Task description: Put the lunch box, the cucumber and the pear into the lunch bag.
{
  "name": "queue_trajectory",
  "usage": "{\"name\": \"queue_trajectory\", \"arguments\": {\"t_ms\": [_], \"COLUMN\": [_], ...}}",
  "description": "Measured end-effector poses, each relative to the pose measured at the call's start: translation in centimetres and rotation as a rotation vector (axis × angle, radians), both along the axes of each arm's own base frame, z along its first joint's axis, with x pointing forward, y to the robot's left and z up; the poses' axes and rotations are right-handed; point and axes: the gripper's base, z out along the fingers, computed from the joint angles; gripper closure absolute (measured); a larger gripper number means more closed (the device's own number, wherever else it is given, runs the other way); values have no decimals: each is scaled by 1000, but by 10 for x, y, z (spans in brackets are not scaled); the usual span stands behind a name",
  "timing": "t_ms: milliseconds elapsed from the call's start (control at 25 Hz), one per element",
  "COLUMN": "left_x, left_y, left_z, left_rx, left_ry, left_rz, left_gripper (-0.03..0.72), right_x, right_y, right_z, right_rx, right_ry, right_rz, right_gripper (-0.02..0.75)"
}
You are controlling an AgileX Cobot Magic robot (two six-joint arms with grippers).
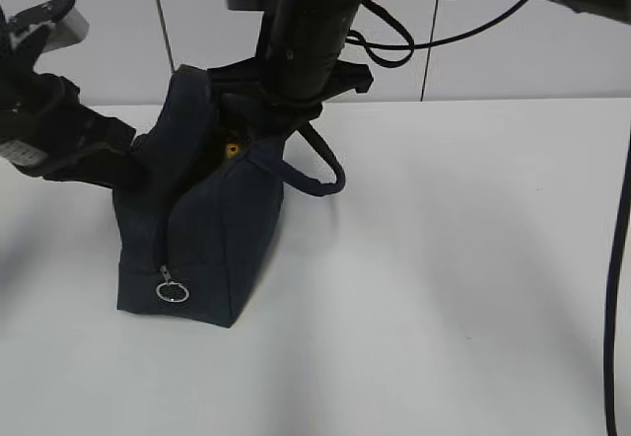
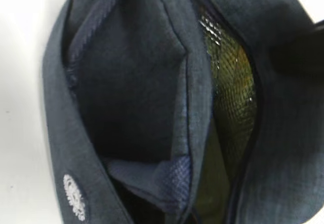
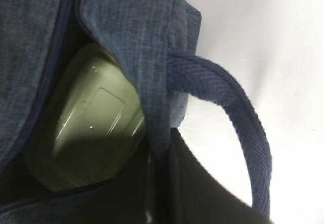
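Lunch box (image 3: 88, 133) inside lunch bag (image 1: 212, 249) with a white logo

Exterior view: set in front of the tabletop (image 1: 463, 258), above object height, looking down at a slant toward the far edge and the wall behind; mid-distance, taking in both arms and the whole lunch bag (image 1: 212, 249).

Left wrist view: very near, looking straight down into the bag's open mouth, tabletop showing along the left edge.

Right wrist view: closer still, at the bag's rim beside the loop handle (image 3: 238, 112), looking in on the lunch box (image 3: 93, 127).

Shared by all three: the bag's opening.
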Motion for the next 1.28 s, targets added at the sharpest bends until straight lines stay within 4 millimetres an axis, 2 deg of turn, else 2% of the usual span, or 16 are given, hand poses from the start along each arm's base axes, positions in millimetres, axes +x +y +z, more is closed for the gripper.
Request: {"name": "queue_trajectory", "arguments": {"t_ms": [200, 400, 640, 840, 960, 1120, 1200, 1280], "left_x": [6, 10, 15, 18, 19, 19, 19, 19], "left_y": [-21, -24, -28, -48, -56, -56, -56, -56], "left_z": [7, 7, -1, 2, 3, 2, 2, 2], "left_rx": [-11, -14, -21, -29, -35, -34, -34, -33], "left_ry": [-21, -20, 4, -2, -4, 0, 0, 0], "left_rz": [-50, -50, -49, -96, -109, -107, -107, -107], "left_gripper": [686, 686, 686, 686, 686, 682, 648, 561], "right_x": [-6, -21, -50, -80, -87, -85, -85, -84], "right_y": [-6, -17, -49, -74, -77, -76, -76, -76], "right_z": [3, 1, 1, 6, 7, 9, 9, 10], "right_rx": [-34, -15, 94, 137, 130, 151, 153, 147], "right_ry": [2, -27, -29, -77, -89, -117, -125, -142], "right_rz": [-1, -4, -26, -13, 16, 26, 41, 62], "right_gripper": [734, 734, 734, 734, 734, 734, 699, 605]}}
